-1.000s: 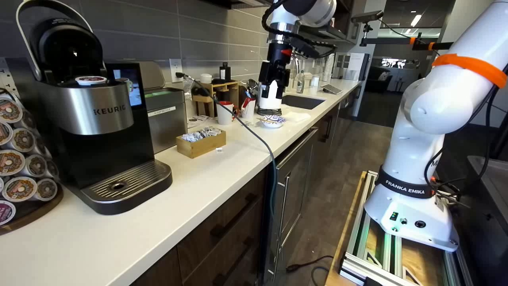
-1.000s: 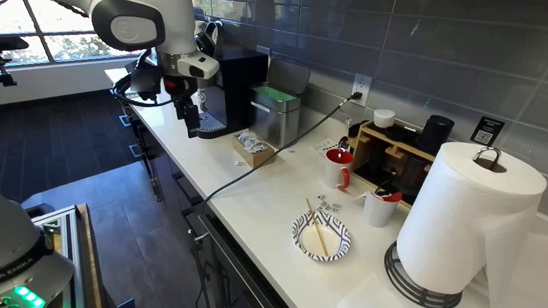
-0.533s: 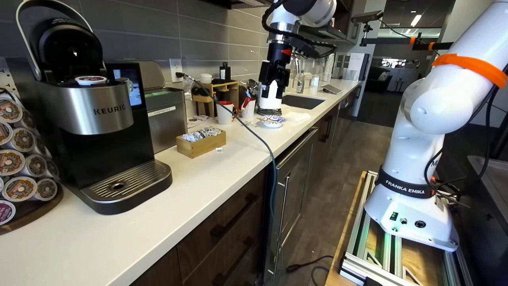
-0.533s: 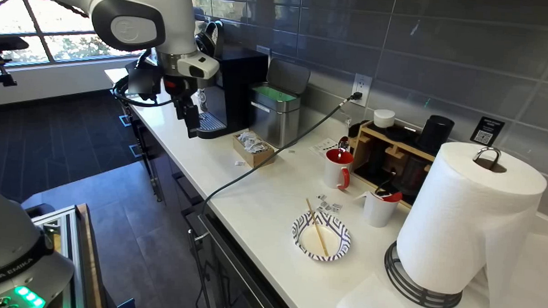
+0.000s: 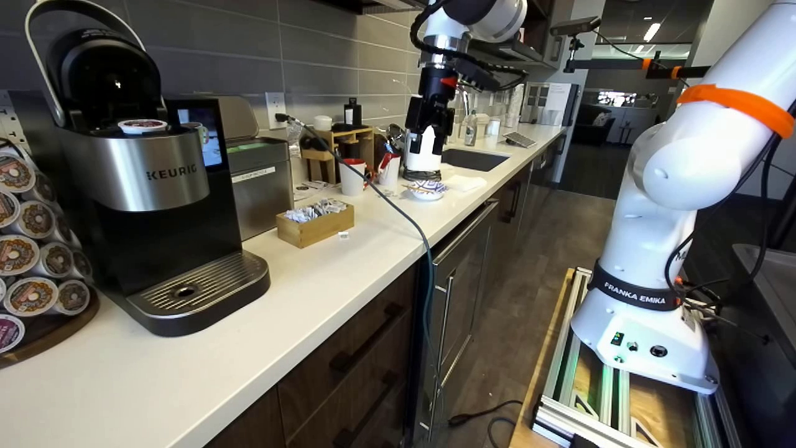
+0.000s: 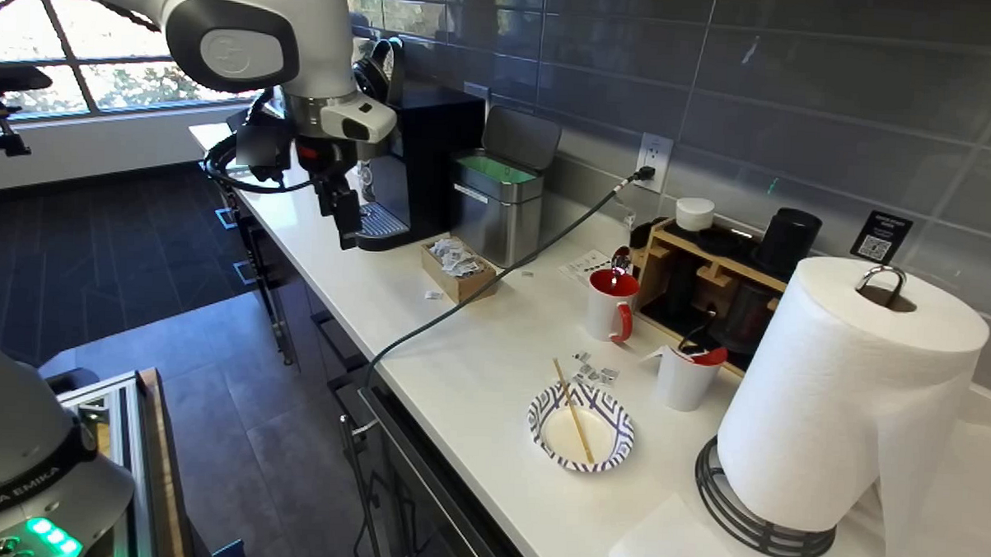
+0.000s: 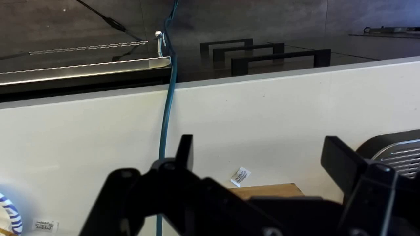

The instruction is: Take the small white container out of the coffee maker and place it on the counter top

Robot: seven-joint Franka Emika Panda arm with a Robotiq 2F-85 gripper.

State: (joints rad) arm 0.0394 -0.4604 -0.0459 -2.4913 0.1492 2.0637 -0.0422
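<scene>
The coffee maker (image 5: 134, 168) stands on the counter top (image 5: 311, 292) with its lid raised. The small white container (image 5: 142, 126), a pod with a dark red printed top, sits in its open head. In an exterior view the coffee maker's dark side (image 6: 438, 153) shows partly behind my arm, and the pod is hidden there. My gripper (image 5: 428, 148) is open and empty, well away from the coffee maker. It hangs above the counter in both exterior views (image 6: 349, 228). In the wrist view its fingers (image 7: 259, 144) are wide apart, with the drip tray (image 7: 400, 154) at the right edge.
A wooden box of packets (image 5: 316, 223), a metal bin (image 5: 261, 180) and a pod rack (image 5: 37, 249) stand near the coffee maker. A cable (image 6: 495, 278) crosses the counter. Mugs (image 6: 610, 307), a patterned bowl (image 6: 581, 430) and a paper towel roll (image 6: 845, 406) stand further along.
</scene>
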